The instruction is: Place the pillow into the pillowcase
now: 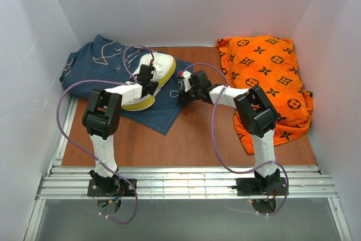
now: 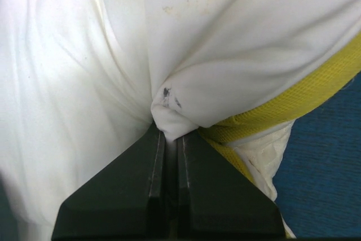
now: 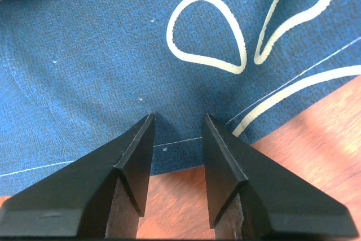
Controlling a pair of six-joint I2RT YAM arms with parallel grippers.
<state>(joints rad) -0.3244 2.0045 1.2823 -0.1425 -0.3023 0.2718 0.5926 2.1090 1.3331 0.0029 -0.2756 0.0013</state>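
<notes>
While overhead hides it, left fingers (image 2: pixel 124 196) pinch pillow (image 2: pixel 225 38), right fingers (image 3: pixel 130 162) parted

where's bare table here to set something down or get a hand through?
Bare wood: the wide front strip of table between the pillowcase hem and the rails, plus a narrow back gap between pillowcase and orange cushion. Crowded: back left with the pillow, the right side, and mid-table where left gripper and right gripper sit.

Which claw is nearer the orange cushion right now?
Right. The right claw is open at the pillowcase edge, a short gap left of the orange cushion. The left claw is farther left, shut on the pillow.
</notes>
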